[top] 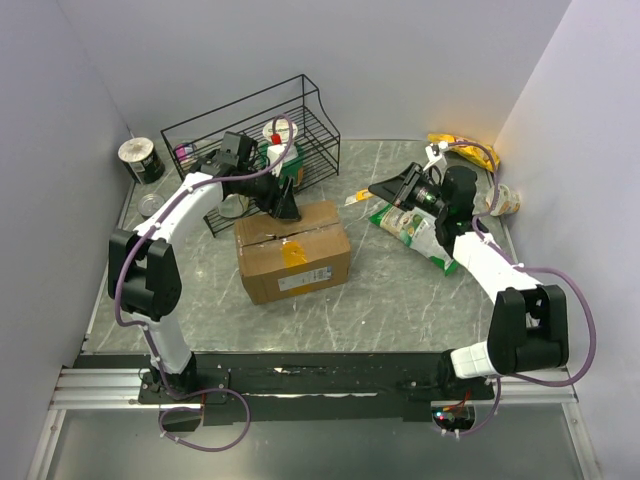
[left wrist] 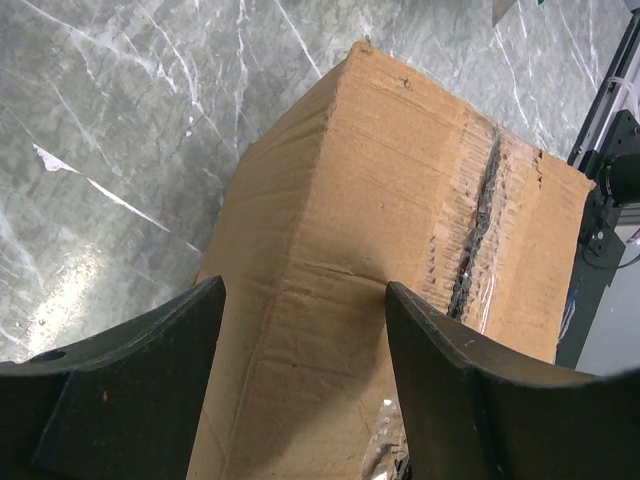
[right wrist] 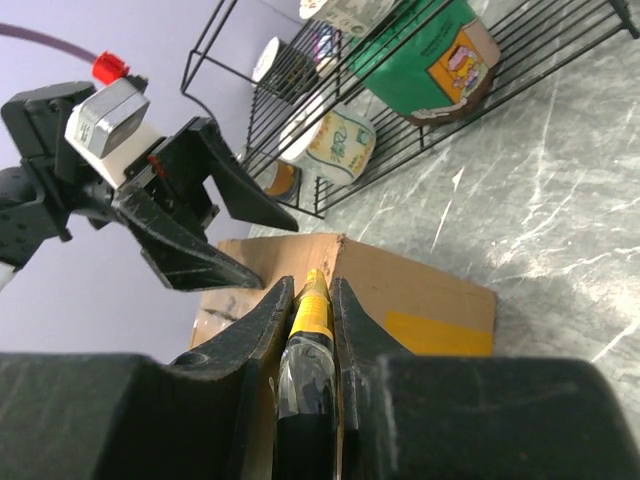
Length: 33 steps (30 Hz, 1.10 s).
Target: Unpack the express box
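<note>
The left claw (left wrist: 303,290) hangs with its fingers wide apart, holding nothing, over the far top edge of the box (top: 300,265). One finger is above the side wall and the other is close to the seam (left wrist: 478,225). The right claw (right wrist: 310,282) is clamped on a thin yellow-tipped tool (right wrist: 312,315), probably a cutter, and hovers off the box's right end with the tip aimed at it.

The seam looks ragged and dark, as if the tape is already slit at least in part. The step in hand therefore seems to be getting a flap up. To do that well, the left claw should come down square to the seam, slip one finger into the slit and lift the flap toward the rack (top: 310,110) behind the box. The tool should wait clear of the box's right end, so the two arms do not meet over the top.

The box sits mid-tabletop (top: 400,290), top up. Its long axis runs left to right, with the right end swung slightly away from the arms, and the seam follows that axis. An orange label (top: 293,255) sits at the box's near top edge.
</note>
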Available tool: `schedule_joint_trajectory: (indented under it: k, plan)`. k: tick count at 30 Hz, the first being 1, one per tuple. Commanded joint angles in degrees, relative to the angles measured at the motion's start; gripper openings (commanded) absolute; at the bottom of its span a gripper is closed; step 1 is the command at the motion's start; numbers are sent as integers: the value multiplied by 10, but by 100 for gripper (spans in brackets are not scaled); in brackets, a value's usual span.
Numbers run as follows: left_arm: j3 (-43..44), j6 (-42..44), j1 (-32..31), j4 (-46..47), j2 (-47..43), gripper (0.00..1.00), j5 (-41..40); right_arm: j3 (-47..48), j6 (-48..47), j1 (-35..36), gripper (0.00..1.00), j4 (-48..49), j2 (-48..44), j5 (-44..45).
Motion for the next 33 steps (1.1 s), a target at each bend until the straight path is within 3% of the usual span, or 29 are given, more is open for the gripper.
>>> schedule_joint_trajectory:
  k: [1, 33]
  plan:
    - [-3, -4, -2, 2, -6, 70, -1, 30, -20, 0, 0, 16, 4, 14]
    - [-7, -18, -6, 10, 4, 70, -5, 42, 5, 30, 0, 30, 49, 15]
